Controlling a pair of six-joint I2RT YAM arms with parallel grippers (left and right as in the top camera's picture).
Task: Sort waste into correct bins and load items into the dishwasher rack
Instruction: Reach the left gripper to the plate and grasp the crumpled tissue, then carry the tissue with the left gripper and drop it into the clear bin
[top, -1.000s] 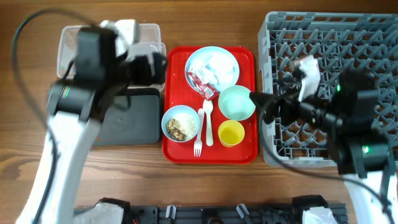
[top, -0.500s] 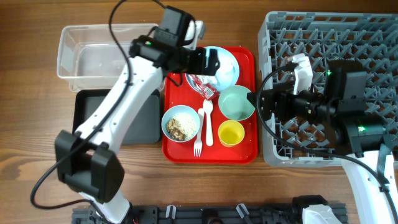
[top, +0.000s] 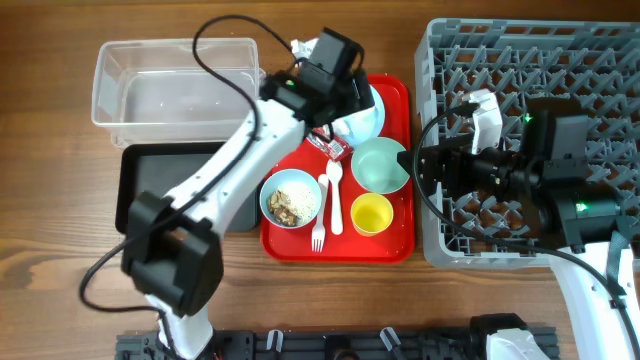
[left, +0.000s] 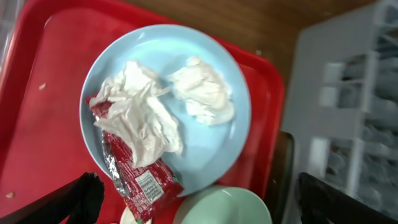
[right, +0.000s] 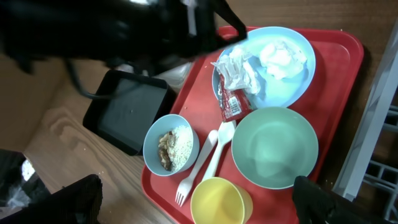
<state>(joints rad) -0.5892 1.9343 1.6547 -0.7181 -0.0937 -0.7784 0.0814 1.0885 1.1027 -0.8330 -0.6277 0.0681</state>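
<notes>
On the red tray, the pale blue plate (top: 370, 118) (left: 217, 146) holds crumpled white tissue (left: 143, 112) and the red-and-white wrapper (top: 330, 143) (left: 140, 177). My left gripper (top: 345, 95) (left: 199, 202) hovers open and empty just above them. The mint green bowl (top: 380, 165), the yellow cup (top: 371, 214), the fork (top: 318, 228), the spoon (top: 334, 190) and the light blue bowl (top: 290, 200) with food scraps (right: 174, 146) lie in front. My right gripper (top: 425, 165) (right: 199, 202) is open and empty, above the tray's right edge. The dishwasher rack (top: 520, 60) is at the right.
The clear tub (top: 170, 80) stands at the back left, with the black tray (top: 150, 190) in front of it, partly under my left arm. The flat red tray (top: 400, 100) lies between the bins and the rack. My right arm lies over the rack.
My left arm has swung right, from over the clear tub to above the plate on the red tray. My right arm shifted slightly a second ago and has held still since.
</notes>
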